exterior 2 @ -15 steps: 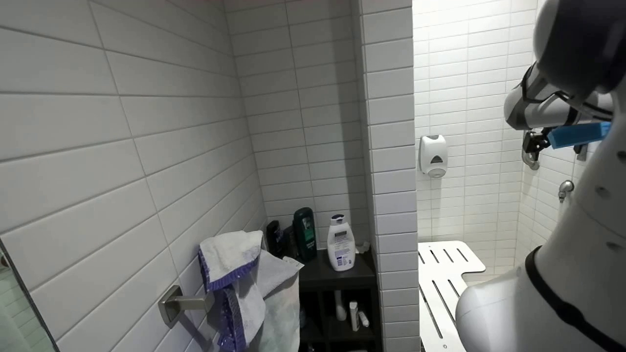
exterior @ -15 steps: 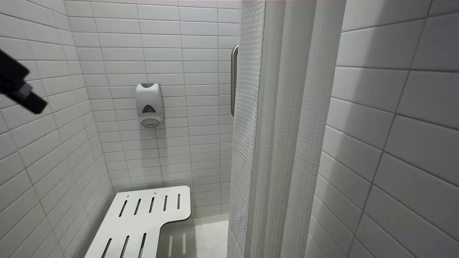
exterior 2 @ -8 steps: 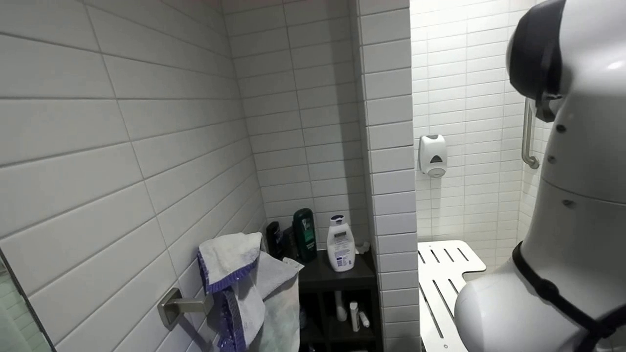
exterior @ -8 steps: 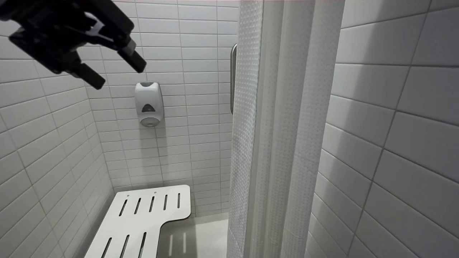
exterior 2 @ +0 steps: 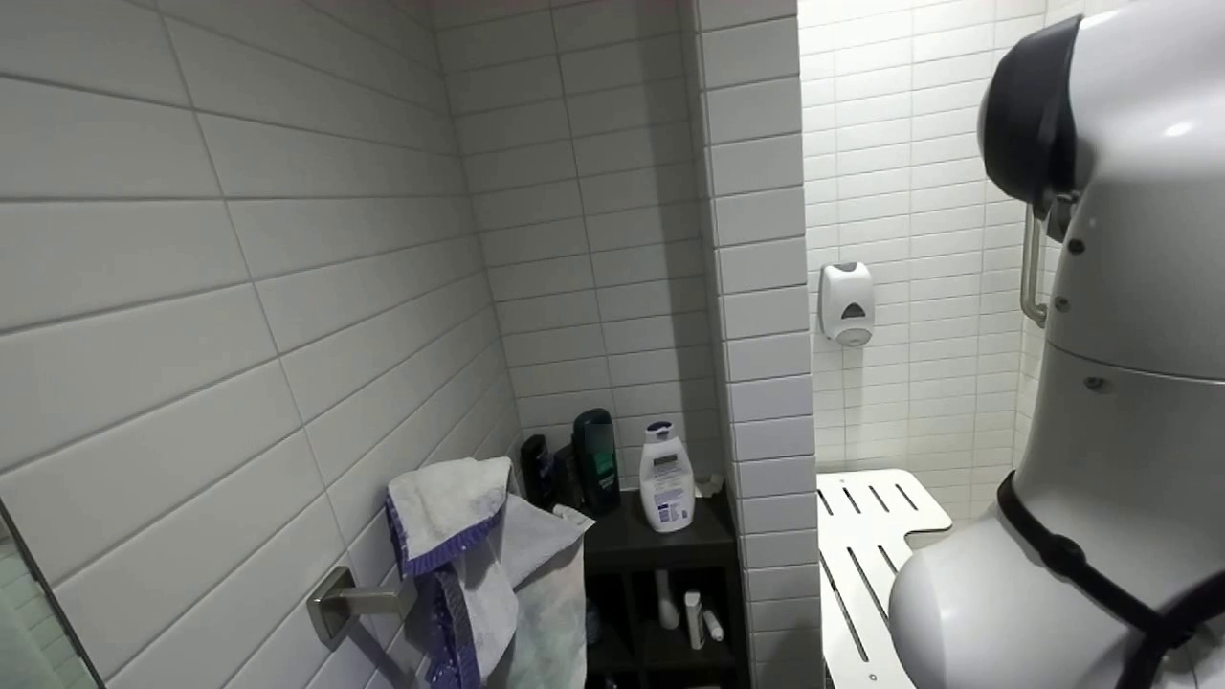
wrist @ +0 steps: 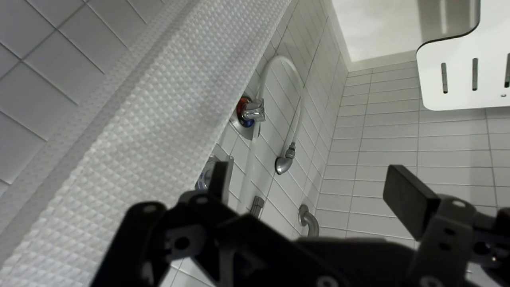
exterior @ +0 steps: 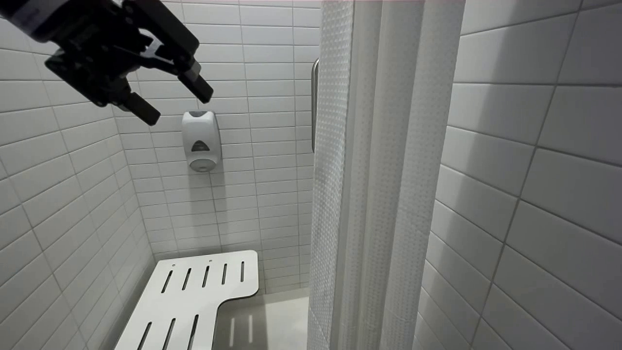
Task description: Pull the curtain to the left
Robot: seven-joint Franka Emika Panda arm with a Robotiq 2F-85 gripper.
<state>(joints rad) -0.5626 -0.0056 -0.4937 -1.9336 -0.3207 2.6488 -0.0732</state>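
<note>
The curtain [exterior: 384, 170] hangs tall and white with vertical folds, right of the middle in an exterior view. My gripper [exterior: 179, 105] is in the upper left of that view, left of the curtain and apart from it in the picture. Its two black fingers are spread with nothing between them. In the wrist view the curtain [wrist: 159, 111] runs diagonally across the left side, and the left finger [wrist: 218, 175] overlaps its edge in the picture; I cannot tell whether they touch. The right finger [wrist: 410, 195] stands far apart from it. In an exterior view the arm [exterior 2: 1129, 287] shows but the gripper does not.
A slotted white bench [exterior: 194, 296] and a soap dispenser [exterior: 201, 141] are on the walls. A grab bar [exterior: 315, 107] is partly behind the curtain. A shower valve [wrist: 252, 110] and hose [wrist: 299, 87] show in the wrist view. A towel [exterior 2: 455, 517] hangs near a dark shelf [exterior 2: 660, 541].
My gripper has come in from the left edge toward the curtain, quickly at first, then a little farther right. The arm has shifted left in an exterior view. The curtain hangs as before.
</note>
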